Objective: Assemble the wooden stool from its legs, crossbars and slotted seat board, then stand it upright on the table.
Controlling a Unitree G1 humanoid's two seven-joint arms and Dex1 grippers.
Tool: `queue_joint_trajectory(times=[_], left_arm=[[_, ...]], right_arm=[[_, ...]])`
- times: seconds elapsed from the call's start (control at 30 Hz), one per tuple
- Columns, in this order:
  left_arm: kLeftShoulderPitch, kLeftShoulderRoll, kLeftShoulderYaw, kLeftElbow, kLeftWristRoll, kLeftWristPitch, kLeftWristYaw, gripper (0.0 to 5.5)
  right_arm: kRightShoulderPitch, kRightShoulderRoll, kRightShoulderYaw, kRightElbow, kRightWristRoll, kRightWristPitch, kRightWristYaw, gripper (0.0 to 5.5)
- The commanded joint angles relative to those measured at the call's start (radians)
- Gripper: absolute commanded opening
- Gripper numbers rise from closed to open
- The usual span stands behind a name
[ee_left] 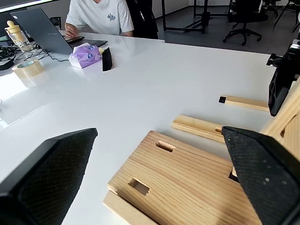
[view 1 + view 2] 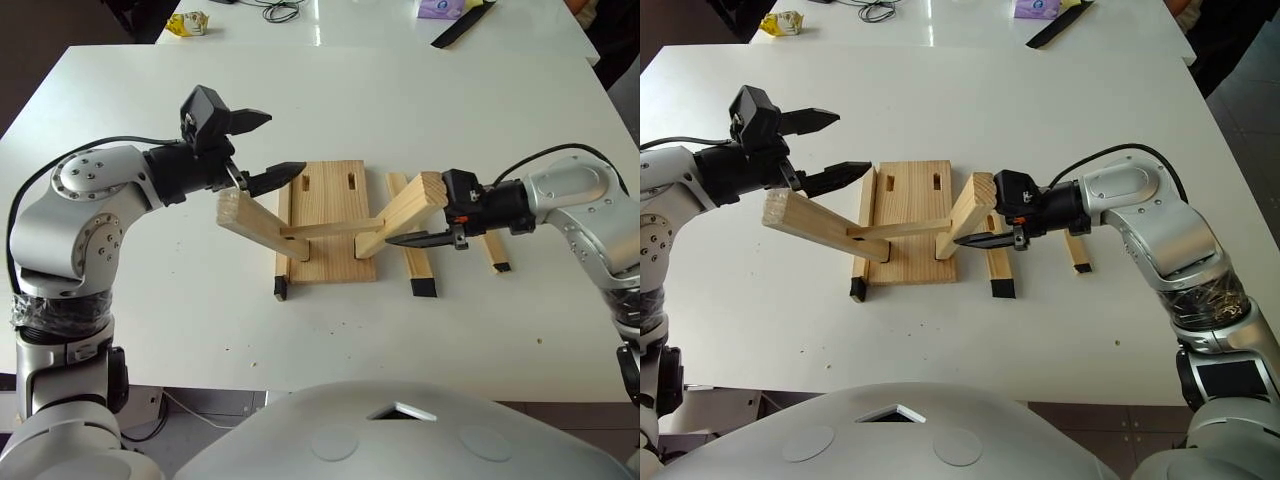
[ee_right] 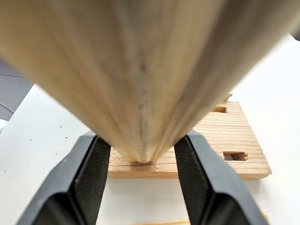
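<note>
The slotted seat board [image 2: 330, 205] lies flat in the middle of the white table [image 2: 130, 300]. In two of its slots stands a frame of two legs joined by a thin crossbar [image 2: 325, 228]. My right gripper [image 2: 402, 226] is shut on the frame's right leg [image 2: 410, 205], its fingers [image 3: 86, 187] clamping both sides of the wood [image 3: 140, 70]. The frame's left leg [image 2: 250, 228] slopes down toward the board. My left gripper [image 2: 285, 142] is open just above that leg's upper end, nothing between its fingers [image 1: 47, 178].
A loose leg [image 2: 417, 262] with a black foot lies right of the board, and a thin short bar [image 2: 495, 255] farther right. Another leg [image 2: 283, 255] lies along the board's left edge. A purple tissue pack [image 1: 85, 54] and tape roll [image 1: 28, 70] sit on the far table.
</note>
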Motion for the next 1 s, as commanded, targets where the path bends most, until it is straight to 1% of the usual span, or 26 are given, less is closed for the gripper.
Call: queue_joint_trajectory(times=[0.03,0.23,0.37,0.43,0.5,0.53,0.6,0.77,0.87,0.93,1.0], left_arm=[[-0.034,-0.016,-0.006,-0.004,-0.005,0.021,0.036,4.92],[-0.084,0.000,0.002,0.039,0.005,0.004,0.028,4.92],[-0.215,-0.002,0.044,0.093,-0.100,0.058,-0.023,4.92],[-0.275,0.001,0.024,0.123,-0.120,0.055,-0.072,4.92],[-0.322,0.012,-0.041,0.163,-0.077,0.018,-0.128,4.92],[-0.339,0.017,-0.075,0.182,-0.050,-0.008,-0.159,4.92],[-0.383,0.019,-0.140,0.237,-0.004,-0.065,-0.236,4.92],[-0.525,-0.017,-0.298,0.412,0.110,-0.202,-0.442,4.92],[-0.547,-0.021,-0.350,0.441,0.135,-0.236,-0.544,4.92],[-0.554,-0.021,-0.360,0.446,0.131,-0.228,-0.589,4.92],[-0.565,-0.022,-0.354,0.454,0.121,-0.211,-0.616,4.92]], right_arm=[[0.028,-0.030,0.109,0.069,-0.141,0.024,0.013,2.04],[0.020,-0.043,0.131,0.124,-0.149,0.024,0.018,2.04],[0.028,-0.042,0.128,0.117,-0.140,0.032,0.013,2.04],[0.036,-0.036,0.125,0.111,-0.136,0.039,0.004,2.04],[0.042,-0.025,0.126,0.107,-0.138,0.042,-0.006,2.04],[0.044,-0.018,0.125,0.106,-0.142,0.044,-0.009,1.96],[0.050,-0.004,0.122,0.103,-0.153,0.050,-0.009,1.58],[0.046,0.018,0.123,0.114,-0.175,0.048,0.000,0.76],[0.038,0.034,0.129,0.118,-0.186,0.048,0.007,0.31],[0.036,0.042,0.131,0.116,-0.191,0.049,0.015,0.02],[0.033,0.049,0.131,0.119,-0.198,0.047,0.020,0.02]])
